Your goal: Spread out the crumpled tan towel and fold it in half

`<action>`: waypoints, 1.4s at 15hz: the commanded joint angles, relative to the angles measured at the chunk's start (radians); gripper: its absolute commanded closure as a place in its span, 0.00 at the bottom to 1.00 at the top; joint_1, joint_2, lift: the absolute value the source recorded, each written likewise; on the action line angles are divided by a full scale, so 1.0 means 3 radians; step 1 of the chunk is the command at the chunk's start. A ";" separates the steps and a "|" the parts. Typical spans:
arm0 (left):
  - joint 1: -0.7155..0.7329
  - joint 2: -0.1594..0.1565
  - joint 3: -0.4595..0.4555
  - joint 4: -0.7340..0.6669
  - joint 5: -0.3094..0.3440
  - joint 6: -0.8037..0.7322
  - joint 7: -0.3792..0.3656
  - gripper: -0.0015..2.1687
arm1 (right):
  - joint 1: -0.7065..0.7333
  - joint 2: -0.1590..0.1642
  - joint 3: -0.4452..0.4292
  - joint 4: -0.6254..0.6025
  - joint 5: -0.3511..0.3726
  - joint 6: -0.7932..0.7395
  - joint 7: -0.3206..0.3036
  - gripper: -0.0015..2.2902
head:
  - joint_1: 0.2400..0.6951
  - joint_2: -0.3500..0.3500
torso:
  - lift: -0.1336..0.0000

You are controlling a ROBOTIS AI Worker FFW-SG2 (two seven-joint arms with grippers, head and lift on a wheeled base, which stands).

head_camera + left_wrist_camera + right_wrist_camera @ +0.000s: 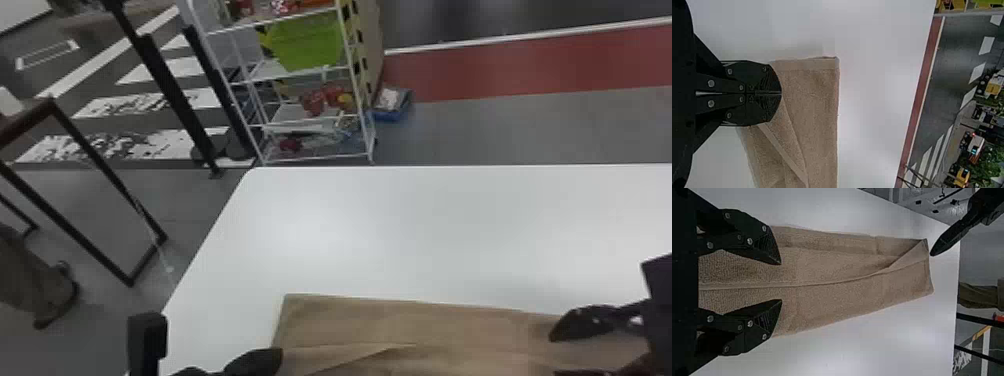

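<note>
Right wrist view: towel [836,299] spread, fold seemingly made, flap [911,257] left to be straightened; right gripper [781,282] wide, left gripper [781,93] closed.

I have my black two-fingered left gripper [274,356] low in the head view, on the left, angled in toward the robot's right. In the left wrist view, its flat black fingers meet along a straight seam, tips touching. My black two-fingered right gripper [555,356] comes in from the head view's right edge, pointing in toward the left one, with the bulky black right arm [662,287] behind it. In the right wrist view, its fingers stand well apart, their ridged inner pads [770,319] visible and nothing between them touching either.I have my black two-fingered left gripper [274,356] low in the head view, on the left, angled in toward the robot's right. In the left wrist view, I see its flat black fingers meeting along a straight seam, tips together. My black two-fingered right gripper [555,356] comes in near the head view's right edge, pointing in toward the left one, with the bulky black right arm [662,287] behind it. In the right wrist view, I have its fingers spread well apart, the ridged pads [770,319] showing.
</note>
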 commanded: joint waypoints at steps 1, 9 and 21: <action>0.0000 -0.0009 0.0000 0.0005 -0.0005 -0.0005 0.0000 0.64 | -0.0140 0.0025 0.0122 0.0131 0.0000 0.0043 0.0016 0.29 | 1.00 1.00 | 0.09; -0.0010 -0.0009 0.0005 0.0035 -0.0015 -0.0005 0.0005 0.64 | -0.0411 0.0081 0.0455 0.0438 0.0010 0.0135 0.0016 0.33 | 1.00 1.00 | 0.09; -0.0036 -0.0009 0.0010 0.0040 -0.0036 -0.0005 0.0010 0.64 | -0.0442 -0.0134 0.0419 0.0152 -0.0240 0.0585 0.0016 0.57 | 1.00 1.00 | 0.09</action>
